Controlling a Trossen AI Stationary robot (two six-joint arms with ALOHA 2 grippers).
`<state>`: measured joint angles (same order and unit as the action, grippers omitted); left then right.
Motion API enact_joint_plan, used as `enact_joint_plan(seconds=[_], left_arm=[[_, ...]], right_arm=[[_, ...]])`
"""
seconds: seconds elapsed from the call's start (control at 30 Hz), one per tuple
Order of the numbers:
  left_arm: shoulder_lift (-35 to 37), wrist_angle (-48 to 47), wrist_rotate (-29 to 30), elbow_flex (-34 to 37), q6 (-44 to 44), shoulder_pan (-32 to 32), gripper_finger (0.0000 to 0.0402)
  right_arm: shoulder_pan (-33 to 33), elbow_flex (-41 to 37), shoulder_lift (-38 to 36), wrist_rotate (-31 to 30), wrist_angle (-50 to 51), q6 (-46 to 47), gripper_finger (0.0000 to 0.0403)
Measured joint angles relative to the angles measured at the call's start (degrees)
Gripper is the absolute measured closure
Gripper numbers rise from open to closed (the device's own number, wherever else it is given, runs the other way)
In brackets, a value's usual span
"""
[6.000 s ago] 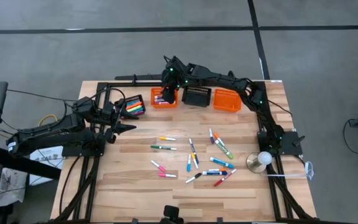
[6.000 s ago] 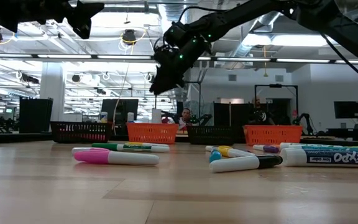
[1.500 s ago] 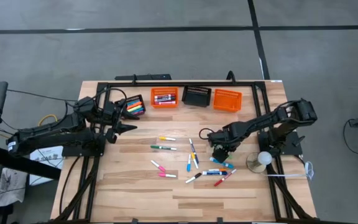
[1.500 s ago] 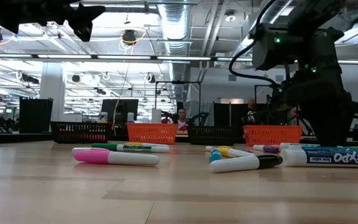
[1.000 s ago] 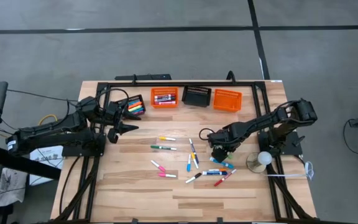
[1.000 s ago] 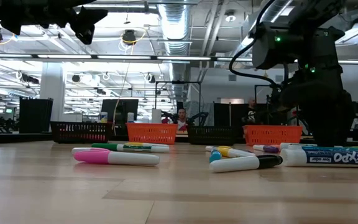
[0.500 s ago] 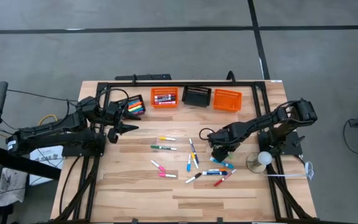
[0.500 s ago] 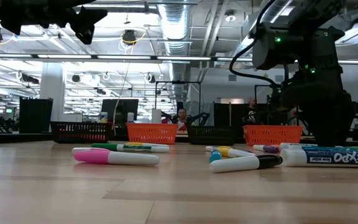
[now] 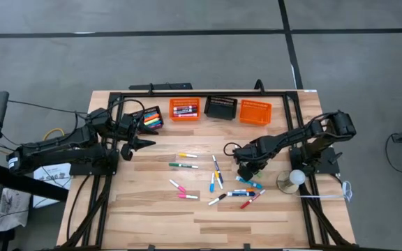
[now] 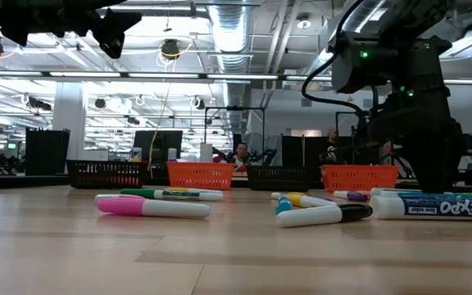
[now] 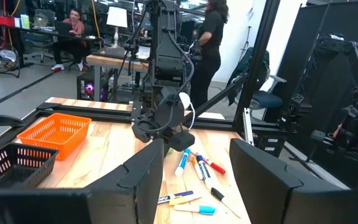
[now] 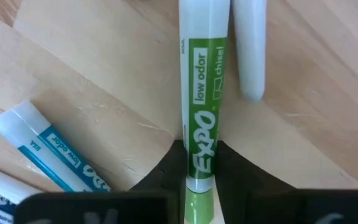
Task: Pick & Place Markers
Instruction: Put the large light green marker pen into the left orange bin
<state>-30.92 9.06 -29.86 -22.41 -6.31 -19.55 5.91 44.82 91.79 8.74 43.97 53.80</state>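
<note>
The green marker (image 12: pixel 202 106) lies flat on the table (image 9: pixel 152 209), its barrel caught between my right gripper (image 9: pixel 245 169)'s two fingers, which are closed on it near one end. Its long axis runs straight ahead of my pincer, away from the wrist. A white marker (image 12: pixel 250 50) lies just beside it, a blue marker (image 12: pixel 48 149) off to the other side, apart. My judgement: the lift must go straight up to clear both. My left gripper (image 9: pixel 138 145) waits well apart, part open, empty, so the right arm is nearer.
</note>
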Motion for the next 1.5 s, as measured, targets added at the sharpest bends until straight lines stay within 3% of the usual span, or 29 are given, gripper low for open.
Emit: enact_joint_plan(seconds=[0.2,0.5,0.73,1.03,1.2,1.5], left_arm=[[0.0,0.0,0.0,0.0,0.0,0.0,0.0217],[0.0,0.0,0.0,0.0,0.0,0.0,0.0217],[0.0,0.0,0.0,0.0,0.0,0.0,0.0217],[0.0,0.0,0.0,0.0,0.0,0.0,0.0217],[0.0,0.0,0.0,0.0,0.0,0.0,0.0217],[0.0,0.0,0.0,0.0,0.0,0.0,0.0217]], right_arm=[[0.1,3.2,0.3,2.5,5.9,-3.4,0.0357],[0.1,15.7,-0.6,3.6,23.3,-12.8,0.0357],[-1.2,23.9,-7.1,5.9,25.8,-22.7,0.0357],[-3.4,24.9,-14.5,8.7,26.2,-27.5,0.0357],[-3.8,24.8,-14.7,10.7,16.0,-33.7,0.0357],[-6.9,24.8,-14.6,26.0,-24.0,-43.3,0.0356]])
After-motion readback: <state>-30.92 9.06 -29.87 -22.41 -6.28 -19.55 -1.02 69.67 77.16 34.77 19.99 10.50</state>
